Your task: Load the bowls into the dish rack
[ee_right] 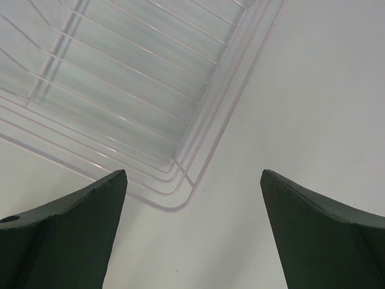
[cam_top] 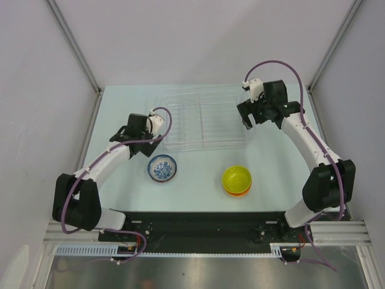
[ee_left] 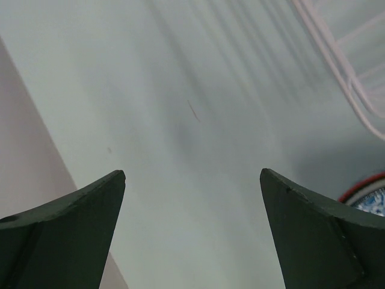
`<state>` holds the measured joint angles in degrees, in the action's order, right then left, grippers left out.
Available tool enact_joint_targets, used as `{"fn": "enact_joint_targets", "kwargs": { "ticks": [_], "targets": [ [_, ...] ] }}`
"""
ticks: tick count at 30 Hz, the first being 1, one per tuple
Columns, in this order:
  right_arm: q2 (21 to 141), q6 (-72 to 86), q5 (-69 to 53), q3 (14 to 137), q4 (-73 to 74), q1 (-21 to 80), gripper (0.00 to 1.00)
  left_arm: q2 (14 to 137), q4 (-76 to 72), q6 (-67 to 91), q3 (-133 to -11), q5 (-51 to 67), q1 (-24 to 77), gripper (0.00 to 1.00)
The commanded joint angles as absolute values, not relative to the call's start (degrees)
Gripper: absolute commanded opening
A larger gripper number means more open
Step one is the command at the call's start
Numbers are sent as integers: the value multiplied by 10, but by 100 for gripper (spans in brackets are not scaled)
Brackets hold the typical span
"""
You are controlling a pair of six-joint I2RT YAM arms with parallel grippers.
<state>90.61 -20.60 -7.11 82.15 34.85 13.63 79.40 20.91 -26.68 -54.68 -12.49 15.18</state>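
Observation:
The clear plastic dish rack (cam_top: 204, 117) lies at the back middle of the table with no bowl in it. A white bowl with blue pattern (cam_top: 162, 167) sits in front of the rack's left end. In the left wrist view (ee_left: 370, 195) a red rim shows round it. A yellow-green bowl (cam_top: 237, 177) sits stacked on an orange bowl (cam_top: 238, 192) at the front right. My left gripper (cam_top: 137, 146) is open and empty beside the rack's left end, just behind the patterned bowl. My right gripper (cam_top: 252, 123) is open and empty over the rack's right front corner (ee_right: 174, 192).
The pale table (cam_top: 198, 192) is bounded by white walls at the left, back and right. In the left wrist view the left wall's foot (ee_left: 30, 150) lies close by and the rack's edge (ee_left: 349, 78) crosses the upper right.

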Motion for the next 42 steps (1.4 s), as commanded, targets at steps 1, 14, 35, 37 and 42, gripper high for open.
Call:
{"fn": "enact_joint_targets", "kwargs": {
  "ticks": [1,14,35,37,42],
  "targets": [
    [870,-197,-83,847,348,137,100,747,221,-233,-524,-77,151,100],
    [842,-200,-71,821,349,139,100,684,276,-227,-501,12,151,94],
    [832,-193,-54,803,341,156,100,694,316,-278,-439,129,151,64],
    [831,-192,-53,801,339,157,100,703,316,-279,-438,137,151,61],
    [828,-191,-51,792,337,160,100,723,305,-280,-436,142,151,58]
  ]
}}
